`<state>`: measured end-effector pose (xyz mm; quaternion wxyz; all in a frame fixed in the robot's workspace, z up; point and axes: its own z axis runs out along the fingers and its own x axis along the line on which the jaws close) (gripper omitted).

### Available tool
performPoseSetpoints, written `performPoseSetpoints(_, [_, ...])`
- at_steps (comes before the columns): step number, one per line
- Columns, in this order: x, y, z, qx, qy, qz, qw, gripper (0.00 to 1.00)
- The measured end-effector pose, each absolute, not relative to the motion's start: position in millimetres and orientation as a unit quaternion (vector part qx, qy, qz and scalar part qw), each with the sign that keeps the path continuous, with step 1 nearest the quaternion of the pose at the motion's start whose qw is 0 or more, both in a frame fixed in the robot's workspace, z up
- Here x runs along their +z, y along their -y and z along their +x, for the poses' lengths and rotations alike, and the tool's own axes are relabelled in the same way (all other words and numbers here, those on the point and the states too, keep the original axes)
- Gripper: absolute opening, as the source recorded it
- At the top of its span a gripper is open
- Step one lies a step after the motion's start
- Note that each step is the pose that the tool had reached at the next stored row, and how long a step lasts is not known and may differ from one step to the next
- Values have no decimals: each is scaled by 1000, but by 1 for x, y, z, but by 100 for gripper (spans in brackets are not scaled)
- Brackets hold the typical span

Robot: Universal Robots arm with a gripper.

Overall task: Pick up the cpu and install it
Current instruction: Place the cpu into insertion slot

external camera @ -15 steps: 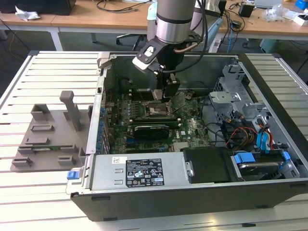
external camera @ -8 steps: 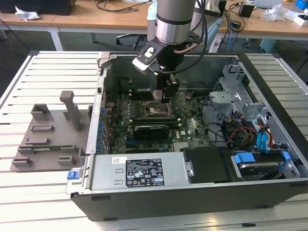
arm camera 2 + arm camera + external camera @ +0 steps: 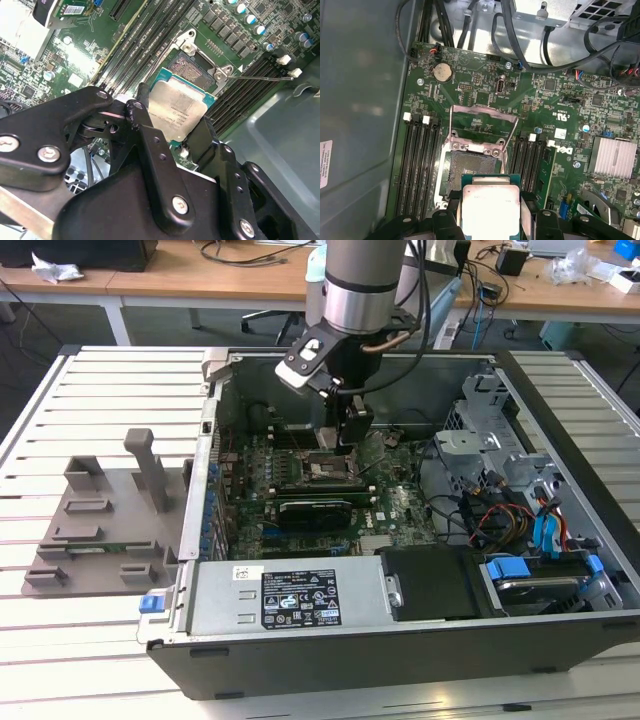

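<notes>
The cpu (image 3: 176,111) is a flat square chip with a silver-grey top and a thin teal edge. It is pinched at two opposite edges by the black fingers (image 3: 146,131) of my gripper (image 3: 172,121). In the first wrist view the cpu (image 3: 491,206) hovers just off the open socket (image 3: 470,170), partly over its near edge, and the socket's metal load plate (image 3: 482,125) is swung up. In the exterior view my gripper (image 3: 350,428) hangs inside the open computer case, just above the socket (image 3: 325,468) on the motherboard.
Memory slots (image 3: 417,160) flank the socket on both sides. A finned heat sink (image 3: 615,157) and loose cables (image 3: 520,45) lie nearby. The case wall (image 3: 215,440), drive cage (image 3: 480,425) and power supply (image 3: 300,600) surround the board. A grey holder tray (image 3: 100,520) sits at the exterior view's left.
</notes>
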<state>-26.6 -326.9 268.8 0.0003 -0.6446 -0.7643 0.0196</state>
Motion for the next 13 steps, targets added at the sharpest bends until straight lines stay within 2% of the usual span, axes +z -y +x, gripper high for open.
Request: performPoseSetpoints(13, [266, 327, -27, 22, 764, -645, -1, 55])
